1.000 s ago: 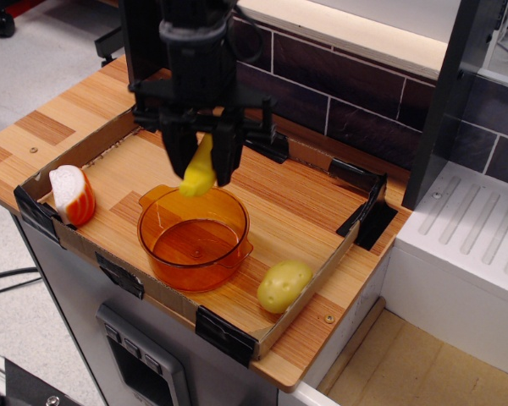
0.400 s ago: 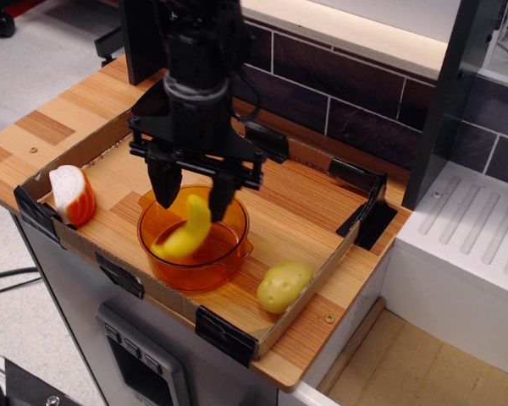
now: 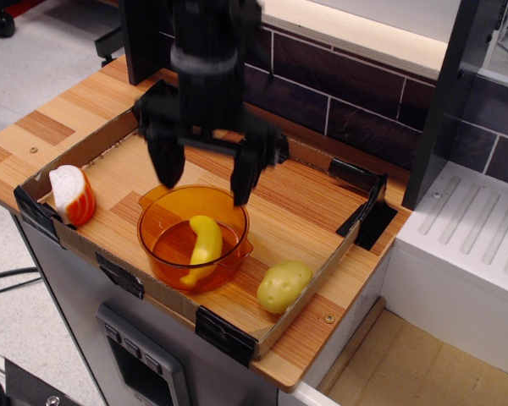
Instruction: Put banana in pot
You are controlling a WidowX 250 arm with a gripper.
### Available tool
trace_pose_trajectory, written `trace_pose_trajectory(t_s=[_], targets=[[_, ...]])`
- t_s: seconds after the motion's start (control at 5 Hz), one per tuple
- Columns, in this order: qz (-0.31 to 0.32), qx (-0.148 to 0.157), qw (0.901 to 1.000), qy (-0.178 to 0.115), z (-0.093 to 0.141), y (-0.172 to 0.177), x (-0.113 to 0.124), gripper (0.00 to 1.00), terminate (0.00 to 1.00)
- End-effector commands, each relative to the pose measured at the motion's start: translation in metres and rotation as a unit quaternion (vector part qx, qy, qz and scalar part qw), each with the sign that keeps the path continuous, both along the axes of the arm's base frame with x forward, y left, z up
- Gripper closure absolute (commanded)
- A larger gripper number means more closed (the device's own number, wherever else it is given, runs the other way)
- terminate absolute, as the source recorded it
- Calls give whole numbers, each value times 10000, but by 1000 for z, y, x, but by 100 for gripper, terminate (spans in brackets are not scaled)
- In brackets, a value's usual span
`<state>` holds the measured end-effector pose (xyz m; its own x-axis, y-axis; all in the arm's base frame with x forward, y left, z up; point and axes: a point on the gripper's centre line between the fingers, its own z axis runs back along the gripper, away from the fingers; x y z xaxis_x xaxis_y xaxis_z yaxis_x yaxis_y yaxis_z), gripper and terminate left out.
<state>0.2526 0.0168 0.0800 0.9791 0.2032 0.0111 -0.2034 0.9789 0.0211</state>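
Note:
The yellow banana (image 3: 203,248) lies inside the translucent orange pot (image 3: 157,211), which sits on the wooden board near the front edge of the cardboard tray. My black gripper (image 3: 203,182) hangs above the pot's back rim. Its two fingers are spread wide apart and hold nothing. The banana is free of the fingers and rests on the pot's floor.
A yellow-green potato (image 3: 284,285) lies right of the pot. A white and orange toy food piece (image 3: 72,194) sits at the tray's left end. The shallow cardboard tray wall (image 3: 309,292) with black corner clips rings the area. A dark tiled wall stands behind.
The gripper opened and let go of the banana, which dropped into the pot and now lies flat. The gripper has stayed at about the same height and spread its fingers wider.

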Motion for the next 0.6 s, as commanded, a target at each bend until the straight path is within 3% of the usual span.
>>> trace_pose_trajectory(t_s=[0.0,0.2,0.4], targets=[[192,-245,9986,-427,55,-1,22,0,0],[192,-245,9986,-427,55,-1,22,0,0],[192,-245,9986,-427,55,-1,22,0,100]])
